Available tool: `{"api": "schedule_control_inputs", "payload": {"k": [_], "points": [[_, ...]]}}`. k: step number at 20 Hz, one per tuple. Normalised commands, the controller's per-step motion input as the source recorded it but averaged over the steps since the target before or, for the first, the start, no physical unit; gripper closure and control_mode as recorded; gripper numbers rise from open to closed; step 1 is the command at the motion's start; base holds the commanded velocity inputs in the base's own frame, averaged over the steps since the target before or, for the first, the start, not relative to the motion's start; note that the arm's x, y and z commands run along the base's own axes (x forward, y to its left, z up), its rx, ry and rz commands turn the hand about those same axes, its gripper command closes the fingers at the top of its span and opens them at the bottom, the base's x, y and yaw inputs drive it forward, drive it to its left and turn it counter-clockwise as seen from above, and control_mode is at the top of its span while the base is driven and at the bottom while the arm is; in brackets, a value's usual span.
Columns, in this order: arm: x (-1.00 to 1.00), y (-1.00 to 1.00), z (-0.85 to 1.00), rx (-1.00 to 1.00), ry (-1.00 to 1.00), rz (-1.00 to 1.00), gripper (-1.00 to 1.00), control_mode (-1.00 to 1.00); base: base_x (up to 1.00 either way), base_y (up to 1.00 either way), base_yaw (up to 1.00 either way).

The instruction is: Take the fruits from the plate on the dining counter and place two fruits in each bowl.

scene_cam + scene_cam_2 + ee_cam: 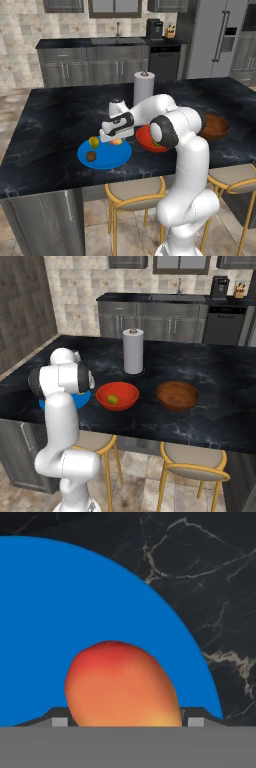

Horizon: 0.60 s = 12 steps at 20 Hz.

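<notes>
Gripper (112, 140) is low over the blue plate (105, 157), at its right side. In the hand view the peach-orange fruit (122, 687) sits between the two fingertips (60, 721), which flank it closely; whether they actually press on it cannot be told. The plate lies near the front edge of the dining counter (45, 130). Also on it are an olive-yellow fruit (93, 143) and a dark brown fruit (91, 156). Just beside the plate stands the red bowl (117, 396), with the yellow-green fruit (113, 400) inside. Further along the counter is the brown bowl (177, 395), apparently holding nothing, though its interior is dim. Behind the bowls a paper towel roll (133, 351) stands upright.
</notes>
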Motion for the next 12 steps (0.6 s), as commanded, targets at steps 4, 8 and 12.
{"api": "schedule_control_inputs", "payload": {"k": [4, 8, 12], "points": [[0.03, 0.0, 0.38, 0.0, -0.16, 0.0, 1.0, -1.0, 0.0, 0.0, 0.0], [0.02, -0.26, 0.97, 0.0, -0.18, 0.0, 1.0, -1.0, 0.0, 0.0, 0.0], [-0.09, -0.49, 0.82, 0.0, -0.02, -0.08, 1.0, -1.0, 0.0, 0.0, 0.0]]}}
